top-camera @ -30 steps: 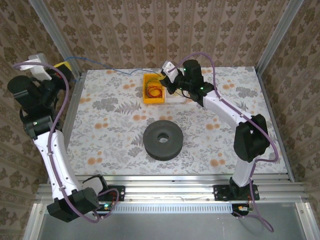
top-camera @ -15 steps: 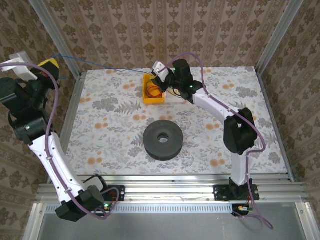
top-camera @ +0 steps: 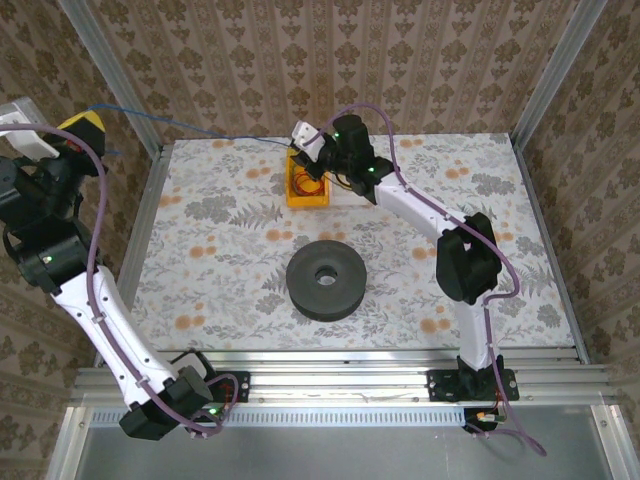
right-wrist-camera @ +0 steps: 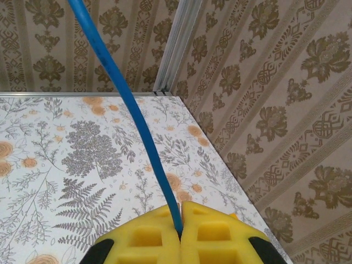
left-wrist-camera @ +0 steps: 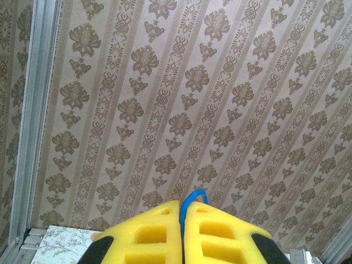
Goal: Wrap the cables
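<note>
A thin blue cable [top-camera: 190, 127] runs taut through the air from my left gripper [top-camera: 84, 122], beyond the table's left edge, to my right gripper [top-camera: 300, 152] at the back middle. In the left wrist view the yellow fingers [left-wrist-camera: 154, 231] of the left gripper [left-wrist-camera: 182, 204] are shut on the blue cable [left-wrist-camera: 193, 195], and a short loop sticks out past the tips. The right gripper [right-wrist-camera: 180, 206] is shut on the blue cable [right-wrist-camera: 126, 93], which slants up and away to the left. Red and orange cables [top-camera: 306, 182] lie coiled in a yellow box [top-camera: 322, 199] under the right gripper.
A black spool [top-camera: 326, 280] lies flat in the middle of the floral table [top-camera: 220, 260]. Aluminium frame posts [top-camera: 150, 215] and patterned walls close in the left, back and right sides. The left arm [top-camera: 90, 300] leans out over the left frame rail.
My left gripper has swung further left and back, off the table, pulling the blue cable out. The right gripper has moved left to stand over the yellow box.
</note>
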### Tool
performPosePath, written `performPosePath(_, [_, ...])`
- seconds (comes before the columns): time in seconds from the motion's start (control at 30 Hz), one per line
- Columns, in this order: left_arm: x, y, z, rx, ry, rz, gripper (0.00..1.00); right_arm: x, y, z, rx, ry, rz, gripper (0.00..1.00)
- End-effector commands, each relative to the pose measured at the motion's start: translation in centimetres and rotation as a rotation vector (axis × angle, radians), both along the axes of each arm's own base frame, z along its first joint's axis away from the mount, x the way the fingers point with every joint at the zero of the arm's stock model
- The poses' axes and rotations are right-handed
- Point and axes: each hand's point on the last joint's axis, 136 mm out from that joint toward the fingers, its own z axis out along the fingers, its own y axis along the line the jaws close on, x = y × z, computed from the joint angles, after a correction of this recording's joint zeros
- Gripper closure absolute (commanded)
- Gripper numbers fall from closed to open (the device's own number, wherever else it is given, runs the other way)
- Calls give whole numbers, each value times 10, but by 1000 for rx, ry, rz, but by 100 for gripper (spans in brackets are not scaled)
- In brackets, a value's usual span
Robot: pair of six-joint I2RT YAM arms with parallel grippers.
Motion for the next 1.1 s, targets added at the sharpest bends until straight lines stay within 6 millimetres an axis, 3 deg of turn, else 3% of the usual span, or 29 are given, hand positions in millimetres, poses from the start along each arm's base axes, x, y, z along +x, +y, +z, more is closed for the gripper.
performPosePath(0.0, [-34, 16, 68, 95, -225, 182, 100, 29, -53, -90, -195, 184, -187, 100])
performPosePath(0.4, [-46, 19, 80, 108, -248, 213, 100, 26, -51, -102, -207, 208, -170, 100])
performPosePath(0.57, [-41, 18, 72, 67, -243, 175, 100, 23, -45, -91, -167, 220, -149, 100])
performPosePath(0.6, [-40, 19, 68, 56, -236, 176, 100, 21, -43, -86, -150, 228, -132, 98])
performPosePath(0.67, [-39, 20, 59, 47, -233, 180, 100, 15, -36, -73, -123, 236, -90, 84])
performPosePath(0.87, [-37, 19, 35, 20, -210, 187, 100, -4, -21, -33, -84, 223, -8, 66])
performPosePath(1.07, [-22, 8, 17, -3, -184, 154, 100, -30, -9, 9, -57, 178, 57, 46])
